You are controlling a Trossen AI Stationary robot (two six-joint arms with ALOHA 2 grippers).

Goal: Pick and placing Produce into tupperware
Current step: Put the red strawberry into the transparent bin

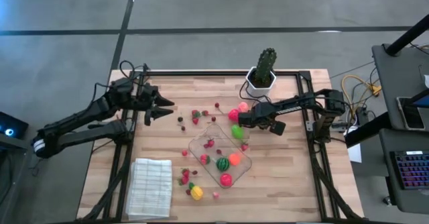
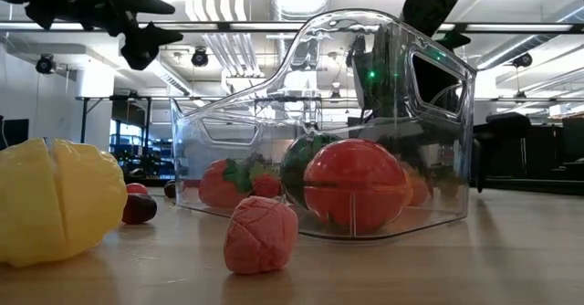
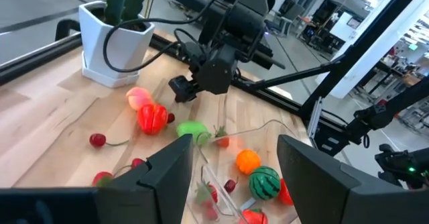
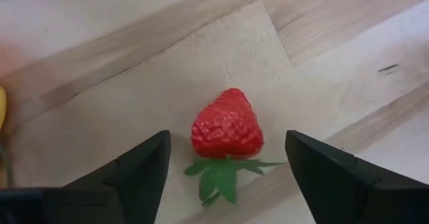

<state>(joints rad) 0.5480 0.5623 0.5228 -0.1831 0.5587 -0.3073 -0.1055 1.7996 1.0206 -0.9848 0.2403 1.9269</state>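
The right gripper (image 4: 228, 167) hangs low over the table, jaws open; a strawberry (image 4: 227, 131) lies on the wood between its fingers, untouched, about a hand's width from the clear container (image 1: 201, 143); the left gripper (image 1: 163, 110) waits open, well apart.

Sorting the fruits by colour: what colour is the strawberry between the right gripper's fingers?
Red, with green leaves. The strawberry shows best in the right wrist view.

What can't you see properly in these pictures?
- High view: the strawberry under the right end effector is hidden by the arm.
- Low view: fruit inside the tupperware is smeared by its clear wall.
- Low view: the yellow fruit is cut off by the picture's edge.
- High view: the tiny cherries are too small to count.
- Right wrist view: whether the fingers touch the strawberry.
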